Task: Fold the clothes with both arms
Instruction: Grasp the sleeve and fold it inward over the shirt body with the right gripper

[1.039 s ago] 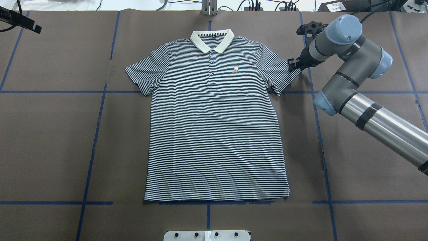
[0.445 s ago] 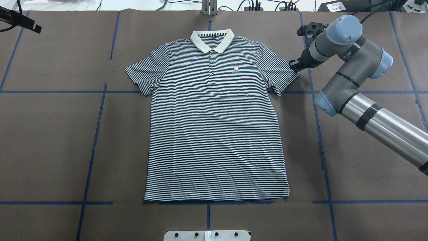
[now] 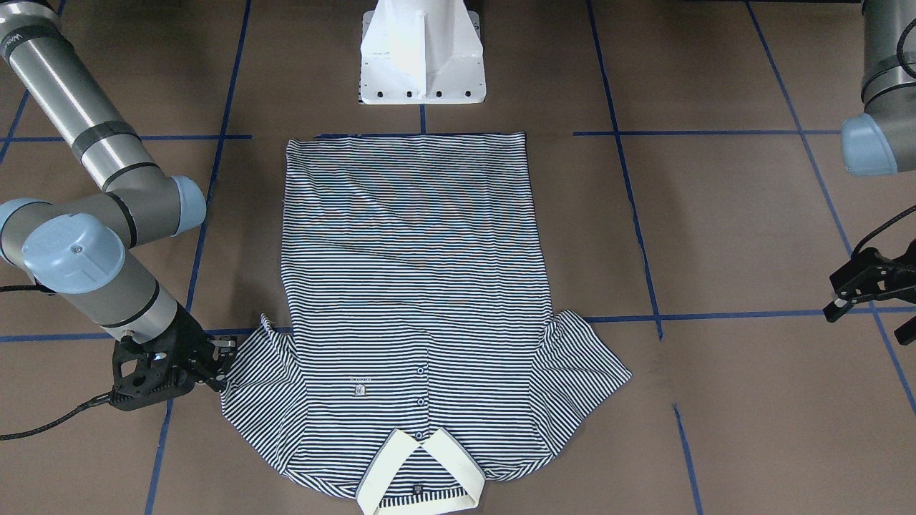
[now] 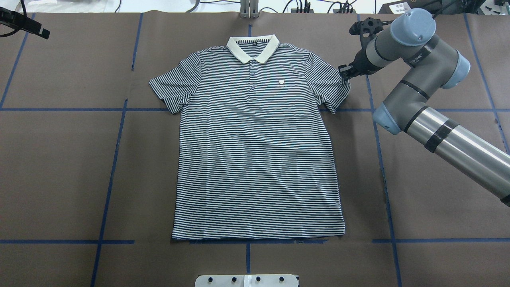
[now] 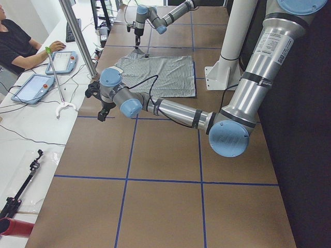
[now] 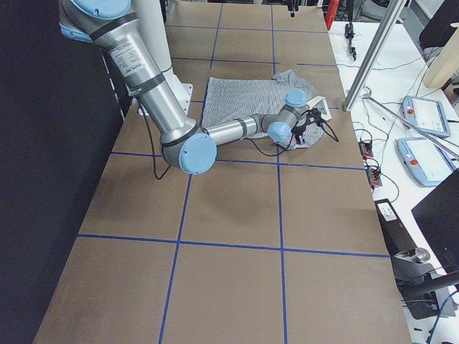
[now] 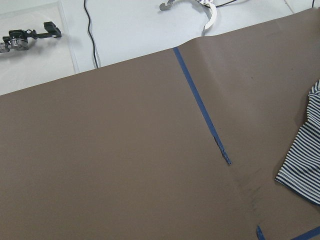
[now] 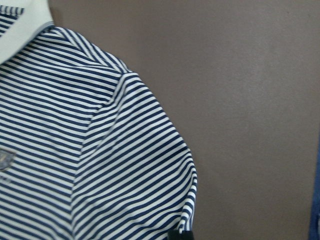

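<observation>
The striped polo shirt (image 4: 255,151) lies flat and face up on the brown table cover, its cream collar (image 4: 252,47) on the far side. My right gripper (image 4: 345,73) is at the outer edge of the shirt's right-hand sleeve (image 4: 330,85) and shut on the hem. In the front-facing view that gripper (image 3: 223,357) holds the sleeve edge slightly raised and curled. The right wrist view shows the sleeve (image 8: 150,165) rising toward the camera. My left gripper (image 3: 834,297) hangs open, well away from the other sleeve (image 4: 169,89), holding nothing. A corner of that sleeve (image 7: 305,160) appears in the left wrist view.
The white pedestal base (image 3: 422,54) stands just on the near side of the shirt's bottom hem. Blue tape lines (image 4: 111,167) cross the table cover. A person (image 5: 15,44) sits at a white side table with control tablets (image 5: 62,61) beyond the far edge. Cables run along that edge.
My right gripper has moved left and toward the far edge, taking the sleeve hem with it, so the sleeve tip has drawn in toward the shirt body. The left gripper has not moved.
</observation>
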Action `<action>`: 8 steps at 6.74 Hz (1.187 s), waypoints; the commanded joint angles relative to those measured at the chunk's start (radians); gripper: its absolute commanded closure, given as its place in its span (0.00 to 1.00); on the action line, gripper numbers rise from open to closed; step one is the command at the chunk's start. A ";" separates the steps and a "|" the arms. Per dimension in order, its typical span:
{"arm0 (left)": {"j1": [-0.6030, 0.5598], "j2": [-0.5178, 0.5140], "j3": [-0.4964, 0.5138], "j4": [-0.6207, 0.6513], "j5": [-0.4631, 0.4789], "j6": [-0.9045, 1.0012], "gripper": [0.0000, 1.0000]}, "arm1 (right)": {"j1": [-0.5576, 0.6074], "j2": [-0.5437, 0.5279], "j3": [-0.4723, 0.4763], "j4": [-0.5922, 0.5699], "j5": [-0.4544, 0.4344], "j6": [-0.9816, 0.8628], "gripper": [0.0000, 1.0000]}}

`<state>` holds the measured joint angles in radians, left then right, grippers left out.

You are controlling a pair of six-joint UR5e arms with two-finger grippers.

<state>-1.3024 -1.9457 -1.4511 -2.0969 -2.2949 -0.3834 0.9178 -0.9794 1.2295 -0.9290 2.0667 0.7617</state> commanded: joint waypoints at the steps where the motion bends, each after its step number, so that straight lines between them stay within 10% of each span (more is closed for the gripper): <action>1: -0.002 -0.001 -0.003 0.000 0.000 0.000 0.00 | -0.011 0.013 0.064 -0.002 0.030 0.011 1.00; 3: -0.002 0.002 -0.006 0.000 0.000 0.000 0.00 | -0.027 0.089 0.015 -0.008 0.003 0.040 1.00; 7: -0.002 -0.001 -0.006 0.000 0.000 -0.002 0.00 | -0.101 0.412 -0.381 -0.007 -0.190 0.045 1.00; 8: -0.002 -0.005 -0.006 0.000 0.000 -0.003 0.00 | -0.126 0.410 -0.381 0.002 -0.230 0.045 0.01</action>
<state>-1.3045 -1.9469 -1.4573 -2.0969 -2.2953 -0.3850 0.8232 -0.5857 0.8736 -0.9335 1.8926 0.8062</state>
